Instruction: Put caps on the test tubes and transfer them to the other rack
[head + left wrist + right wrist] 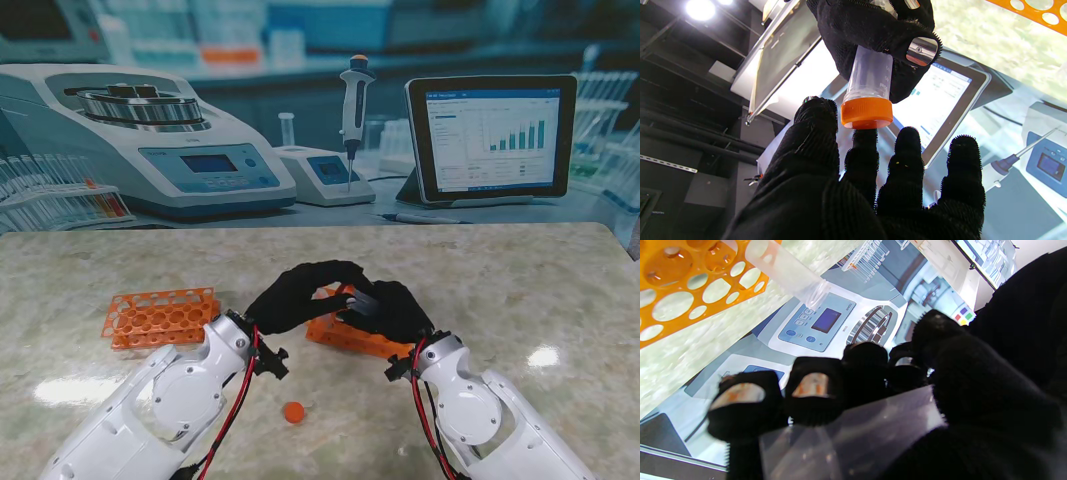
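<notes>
The test tube (870, 78) is clear, with an orange cap (867, 113) on its end, and I see it held up off the table (520, 290) between my two hands, over the orange rack (350, 335) just in front of me. My right hand (395, 310) is wrapped around the tube's body, fingers (813, 390) closed on it. My left hand (295, 295) meets it from the other side: its thumb and one fingertip are by the cap while the other fingers stand apart, and I cannot tell whether it truly grips. A second uncapped tube (786, 271) stands in that rack. Another orange rack (160, 315) lies to the left, and a loose orange cap (293, 411) sits on the table nearer to me, between my arms.
</notes>
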Robot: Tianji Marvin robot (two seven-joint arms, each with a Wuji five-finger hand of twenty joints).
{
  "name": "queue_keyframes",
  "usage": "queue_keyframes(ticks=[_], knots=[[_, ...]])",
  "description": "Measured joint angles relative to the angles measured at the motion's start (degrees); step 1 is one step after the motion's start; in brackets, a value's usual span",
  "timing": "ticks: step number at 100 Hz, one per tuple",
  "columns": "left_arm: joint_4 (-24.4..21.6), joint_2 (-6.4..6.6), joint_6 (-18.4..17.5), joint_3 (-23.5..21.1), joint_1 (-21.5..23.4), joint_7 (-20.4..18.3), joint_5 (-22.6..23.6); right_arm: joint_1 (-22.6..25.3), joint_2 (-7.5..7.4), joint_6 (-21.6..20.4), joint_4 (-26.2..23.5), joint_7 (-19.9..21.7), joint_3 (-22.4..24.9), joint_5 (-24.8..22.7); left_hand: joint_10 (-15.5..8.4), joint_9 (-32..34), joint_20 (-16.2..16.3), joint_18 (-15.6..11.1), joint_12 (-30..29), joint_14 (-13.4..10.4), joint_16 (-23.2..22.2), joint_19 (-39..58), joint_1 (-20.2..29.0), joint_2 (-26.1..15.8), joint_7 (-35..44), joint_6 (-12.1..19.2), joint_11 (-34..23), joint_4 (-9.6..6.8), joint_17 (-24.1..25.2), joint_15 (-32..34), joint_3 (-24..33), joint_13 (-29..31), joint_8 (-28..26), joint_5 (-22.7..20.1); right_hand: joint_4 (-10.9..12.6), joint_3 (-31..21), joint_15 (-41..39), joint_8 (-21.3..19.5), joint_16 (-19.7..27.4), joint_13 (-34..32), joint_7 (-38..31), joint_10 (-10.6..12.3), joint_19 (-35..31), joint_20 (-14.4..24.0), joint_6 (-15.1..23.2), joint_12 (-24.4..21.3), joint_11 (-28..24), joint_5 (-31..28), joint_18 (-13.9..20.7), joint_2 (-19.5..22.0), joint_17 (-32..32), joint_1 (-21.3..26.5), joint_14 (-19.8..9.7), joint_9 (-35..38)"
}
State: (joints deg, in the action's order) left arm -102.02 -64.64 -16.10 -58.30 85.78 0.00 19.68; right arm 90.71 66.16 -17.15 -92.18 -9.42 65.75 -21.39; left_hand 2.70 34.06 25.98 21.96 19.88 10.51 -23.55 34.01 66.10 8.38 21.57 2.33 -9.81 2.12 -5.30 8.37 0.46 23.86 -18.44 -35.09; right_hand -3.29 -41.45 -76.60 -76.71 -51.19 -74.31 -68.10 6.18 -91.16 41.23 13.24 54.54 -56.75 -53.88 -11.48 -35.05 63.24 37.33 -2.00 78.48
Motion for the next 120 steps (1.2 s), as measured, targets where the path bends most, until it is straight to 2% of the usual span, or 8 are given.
queue_keyframes(ticks=[10,14,15,38,68,88,92,120], knots=[[0.0,-0.05,0.0,0.1,-0.2,0.1,-0.4,0.0,0.01,0.0,0.0,0.0,0.0,0.0,0.0,-0.6,-0.6,0.0,0.0,0.0,0.5,-1.3,-1.3,-0.7,-1.2,-0.1,0.6,0.25,0.8,-0.6,-0.8,-0.9,0.0,0.9,0.0,0.0,0.0,0.0,0.0,0.0,0.0,0.0,0.0,0.0,0.0,0.0,0.0,0.0,0.0,0.0,0.0,0.0,0.0,0.0],[0.0,-0.06,-0.1,0.1,-0.3,0.1,-0.5,0.0,0.02,0.0,0.0,-0.1,0.0,0.0,0.0,-0.7,-0.8,0.0,0.0,0.0,0.5,-1.6,-2.6,-1.2,-1.4,-0.3,0.6,-0.57,0.9,-0.7,-0.4,-1.4,0.0,0.9,0.0,0.0,0.0,0.0,0.0,0.0,0.0,0.0,0.0,0.0,0.0,0.0,0.0,0.0,0.0,0.0,0.0,0.0,0.0,0.0],[0.0,-0.06,-0.1,0.1,-0.4,0.1,-0.5,0.0,0.02,0.0,0.0,-0.1,0.0,0.0,0.0,-1.3,-0.8,0.0,0.0,0.0,0.6,-2.0,-2.7,-1.3,-1.8,-0.8,0.6,-0.11,0.9,-0.7,-0.5,-1.4,0.0,0.9,0.0,0.0,0.0,0.0,0.0,0.0,0.0,0.0,0.0,0.0,0.0,0.0,0.0,0.0,0.0,0.0,0.0,0.0,0.0,0.0],[-0.1,-0.13,-0.2,-0.3,-0.6,0.0,-0.8,0.0,0.04,0.0,0.0,-0.1,0.0,0.0,1.4,-3.8,-0.8,-0.3,-0.1,0.0,0.8,-3.8,-6.4,-2.6,-4.3,-5.0,1.4,-0.31,1.9,-1.2,-0.4,-3.4,0.0,2.5,0.0,0.0,0.0,0.0,0.0,0.0,0.0,0.0,0.0,0.0,0.0,0.0,0.0,0.0,0.0,0.0,0.0,0.0,0.0,0.0],[-0.5,-0.06,-0.4,-1.9,-0.3,-1.0,-0.8,0.0,0.05,0.0,0.0,-0.1,0.2,0.0,2.1,-6.4,-0.8,-0.7,-0.1,-0.1,0.8,-5.7,-8.5,-2.3,-6.0,-8.4,2.1,-0.38,3.0,-1.5,-0.9,-5.3,0.4,4.5,0.0,0.0,0.0,0.0,0.0,0.0,0.0,0.0,0.0,0.0,0.0,0.0,0.0,0.0,0.0,0.0,0.0,0.0,0.0,0.0],[-0.4,0.13,-0.9,-2.9,0.0,-1.4,-0.6,0.0,0.05,0.0,0.0,-0.1,0.2,0.0,2.1,-7.1,-0.8,-0.9,-0.1,-0.7,0.8,-6.8,-11.3,0.1,-6.0,-8.6,2.1,-0.46,3.1,-1.8,-0.9,-6.3,0.4,5.0,0.0,0.0,0.0,0.0,0.0,0.0,0.0,0.0,0.0,0.0,0.0,0.0,0.0,0.0,0.0,0.0,0.0,0.0,0.0,0.0],[-0.4,0.16,-0.9,-3.0,0.1,-1.4,-0.6,0.0,0.05,0.0,0.0,-0.1,0.2,0.0,2.1,-7.1,-0.8,-0.9,-0.1,-0.7,0.8,-7.0,-11.3,0.7,-6.1,-9.6,2.1,-0.47,3.1,-1.8,-0.9,-6.3,0.4,5.0,0.0,0.0,0.0,0.0,0.0,0.0,0.0,0.0,0.0,0.0,0.0,0.0,0.0,0.0,0.0,0.0,0.0,0.0,0.0,0.0],[0.7,0.17,-1.0,-3.1,0.2,-0.9,-0.7,0.0,0.05,-0.1,0.0,-0.1,0.2,-0.1,2.2,-7.1,-0.8,-0.9,-0.1,-0.7,0.8,-7.3,-12.1,2.5,-6.8,-9.6,2.1,-0.4,3.1,-1.8,-1.0,-6.3,0.4,5.0,0.0,0.0,0.0,0.0,0.0,0.0,0.0,0.0,0.0,0.0,0.0,0.0,0.0,0.0,0.0,0.0,0.0,0.0,0.0,0.0]])
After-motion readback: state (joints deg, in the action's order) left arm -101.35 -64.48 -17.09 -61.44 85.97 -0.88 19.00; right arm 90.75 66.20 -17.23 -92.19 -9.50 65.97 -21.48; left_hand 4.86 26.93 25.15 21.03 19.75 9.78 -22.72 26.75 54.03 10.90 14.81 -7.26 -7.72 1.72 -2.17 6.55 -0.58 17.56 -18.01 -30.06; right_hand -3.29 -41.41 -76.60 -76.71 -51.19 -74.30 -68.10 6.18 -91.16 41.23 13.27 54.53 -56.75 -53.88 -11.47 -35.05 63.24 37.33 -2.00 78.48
